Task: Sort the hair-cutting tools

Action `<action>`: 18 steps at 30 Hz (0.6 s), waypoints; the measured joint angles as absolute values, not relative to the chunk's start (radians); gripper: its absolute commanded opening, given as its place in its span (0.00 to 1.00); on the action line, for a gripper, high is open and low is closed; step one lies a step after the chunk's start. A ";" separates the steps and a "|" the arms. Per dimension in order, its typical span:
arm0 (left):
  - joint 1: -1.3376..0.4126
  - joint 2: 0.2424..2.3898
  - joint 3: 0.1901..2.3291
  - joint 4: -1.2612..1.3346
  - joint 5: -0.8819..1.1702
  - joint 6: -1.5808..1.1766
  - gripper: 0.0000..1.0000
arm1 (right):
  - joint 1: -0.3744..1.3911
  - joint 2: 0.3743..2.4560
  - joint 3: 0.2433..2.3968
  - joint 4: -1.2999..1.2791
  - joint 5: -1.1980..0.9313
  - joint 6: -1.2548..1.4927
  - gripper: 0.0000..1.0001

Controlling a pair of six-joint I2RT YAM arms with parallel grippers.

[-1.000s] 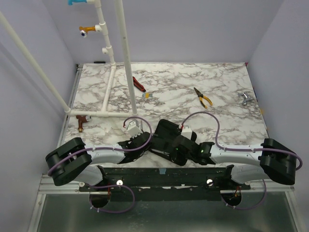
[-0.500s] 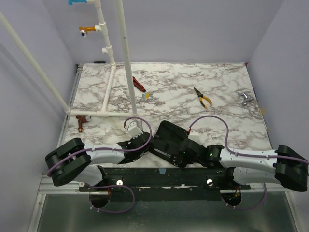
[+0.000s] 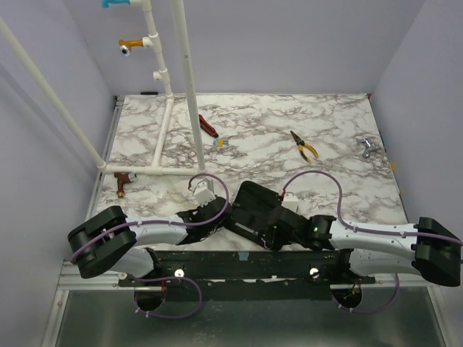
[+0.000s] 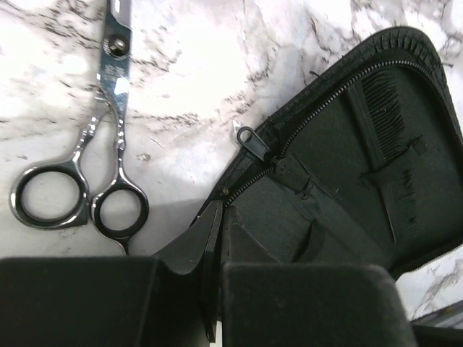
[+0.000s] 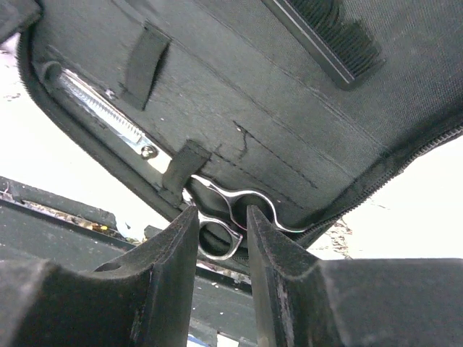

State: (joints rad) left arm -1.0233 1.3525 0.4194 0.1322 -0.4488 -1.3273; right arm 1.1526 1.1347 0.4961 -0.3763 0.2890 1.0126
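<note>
You're at the stowing step, partway through the set. One pair of scissors lies inside the open black case, along its lower edge, with its shank under a small strap. The comb is also inside, in its own slot on the other half.

The right gripper is at the rings of that stowed pair. Its fingers stand part way apart with the rings between them, and I see no squeeze on the metal, so I'd call it a loose straddle, not a hold. The left gripper is fully closed, and its tips look pinched on the case's zip edge, which would pin the case flat.

The loose scissors lie on the marble table just beside the case, rings toward the left gripper and blades pointing away.

For the next move, lift the right gripper straight out of the case without dragging the rings from under the strap. Then bring it to the loose scissors and grip at the shank near the pivot, where the metal is narrow enough to close on (thin steel flat on marble is hard to get under). Let the left gripper hold the case down meanwhile. Leave the yellow pliers and the red-handled tool at the far side alone.
</note>
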 measured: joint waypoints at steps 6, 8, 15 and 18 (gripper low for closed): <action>-1.026 1.365 0.454 0.106 -0.390 -1.250 0.00 | 1.155 1.196 0.579 -0.418 0.297 0.933 0.37; -1.026 1.373 0.464 0.104 -0.376 -1.230 0.00 | 1.166 1.245 0.614 -0.433 0.305 0.922 0.37; -1.027 1.387 0.477 0.104 -0.360 -1.193 0.00 | 1.182 1.126 0.610 -0.516 0.358 0.949 0.39; -1.027 1.392 0.479 0.110 -0.358 -1.192 0.00 | 1.182 1.013 0.591 -0.480 0.324 0.949 0.38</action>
State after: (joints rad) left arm -1.0271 1.3922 0.4786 0.1101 -0.3576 -1.1919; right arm 1.1816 1.0126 0.5907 -0.4801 0.3244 0.9489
